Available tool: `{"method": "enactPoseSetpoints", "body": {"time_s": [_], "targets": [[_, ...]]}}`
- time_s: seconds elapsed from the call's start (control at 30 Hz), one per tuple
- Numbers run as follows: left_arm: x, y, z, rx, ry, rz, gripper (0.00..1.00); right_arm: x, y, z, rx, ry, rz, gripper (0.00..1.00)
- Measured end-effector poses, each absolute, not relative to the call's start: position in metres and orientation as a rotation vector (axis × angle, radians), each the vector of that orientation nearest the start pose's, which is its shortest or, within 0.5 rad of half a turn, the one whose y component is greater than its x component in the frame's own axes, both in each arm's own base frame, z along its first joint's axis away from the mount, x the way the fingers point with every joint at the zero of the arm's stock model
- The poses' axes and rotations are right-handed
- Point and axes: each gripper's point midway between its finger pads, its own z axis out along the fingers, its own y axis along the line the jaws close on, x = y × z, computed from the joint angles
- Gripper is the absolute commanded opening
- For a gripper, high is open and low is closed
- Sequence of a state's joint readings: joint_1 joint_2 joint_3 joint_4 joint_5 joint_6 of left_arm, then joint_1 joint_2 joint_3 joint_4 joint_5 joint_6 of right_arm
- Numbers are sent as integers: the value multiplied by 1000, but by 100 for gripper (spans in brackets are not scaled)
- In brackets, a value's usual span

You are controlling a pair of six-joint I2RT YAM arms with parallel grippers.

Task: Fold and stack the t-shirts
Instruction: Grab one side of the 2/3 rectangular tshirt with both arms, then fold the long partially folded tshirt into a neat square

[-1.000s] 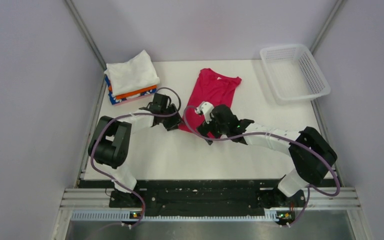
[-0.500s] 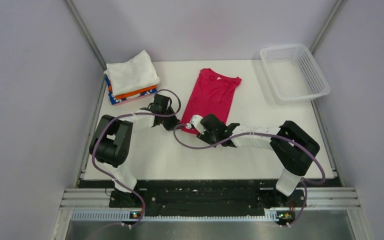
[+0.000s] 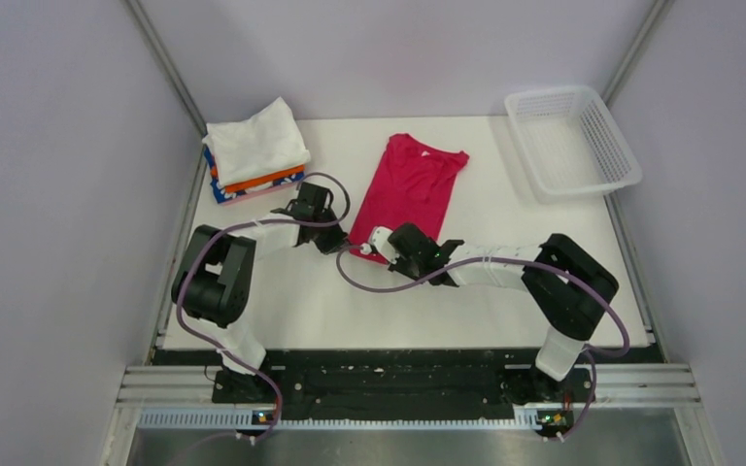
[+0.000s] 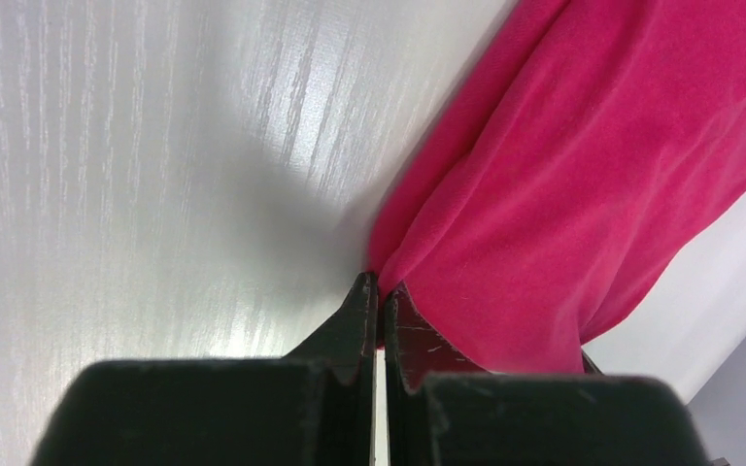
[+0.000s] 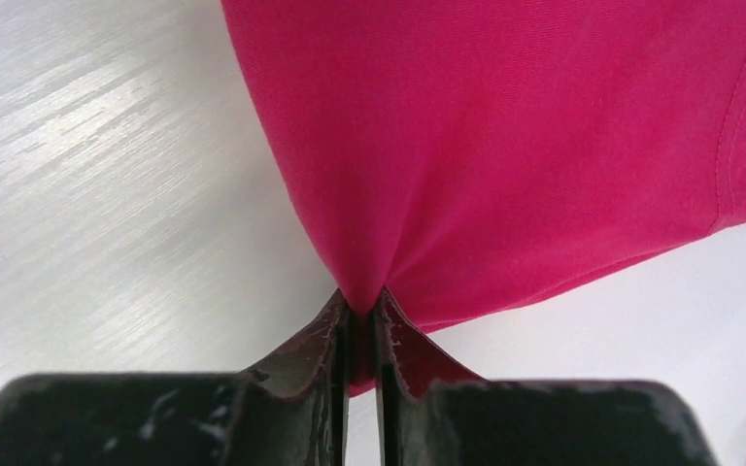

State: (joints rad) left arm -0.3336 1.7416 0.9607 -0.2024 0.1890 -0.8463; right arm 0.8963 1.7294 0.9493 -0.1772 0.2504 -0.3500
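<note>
since a second ago the right arm has come down toward the near hem, its elbow folding in, and both pairs of jaws have gone from apart to together; the left arm has hardly shifted

the left gripper (image 4: 381,286) is pressed shut, with the near-left corner of the crimson-pink t-shirt (image 4: 563,194) pinched at its tips. the right gripper (image 5: 361,301) is clamped on the same hem, and cloth is puckering up into a small peak between its fingers. in the top view the left gripper (image 3: 340,243) and right gripper (image 3: 374,243) sit just beside each other at the shirt's near end, the left one at the corner and the right one a little further right along the hem

from both hands the crimson-pink t-shirt (image 3: 413,184) stretches away toward the far side of the table (image 3: 330,291). its long axis runs near to far and leans slightly right, hem near and neck far. neither arm is nearer, since both already hold it. any fold would likely carry the hem away from the arms, toward the neck

the shirt looks flat and smooth and rather narrow, with one sleeve showing at the far right. it may already be folded lengthwise, though i cannot tell for sure

further out, the folded stack (image 3: 253,150), white on top, sits at the far left, well apart from the shirt, and the mesh basket (image 3: 614,146) stands at the far right
</note>
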Motion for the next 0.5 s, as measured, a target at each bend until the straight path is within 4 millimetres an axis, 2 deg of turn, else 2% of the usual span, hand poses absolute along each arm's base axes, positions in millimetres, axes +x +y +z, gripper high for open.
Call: {"method": "enactPoseSetpoints", "body": {"time_s": [0.03,0.3,0.4,0.5], "targets": [[349,-188,28,-604,2611,-658,0,284,266,25,-1383,2071,-75,0],[343,-176,39,-604,2586,-593,0,271,285,24,-1459,2031,88,0],[339,-170,52,-590,2558,-578,0,256,296,29,-1492,2005,219,0],[333,-166,66,-571,2528,-578,0,235,312,43,-1512,1948,415,0]]}}
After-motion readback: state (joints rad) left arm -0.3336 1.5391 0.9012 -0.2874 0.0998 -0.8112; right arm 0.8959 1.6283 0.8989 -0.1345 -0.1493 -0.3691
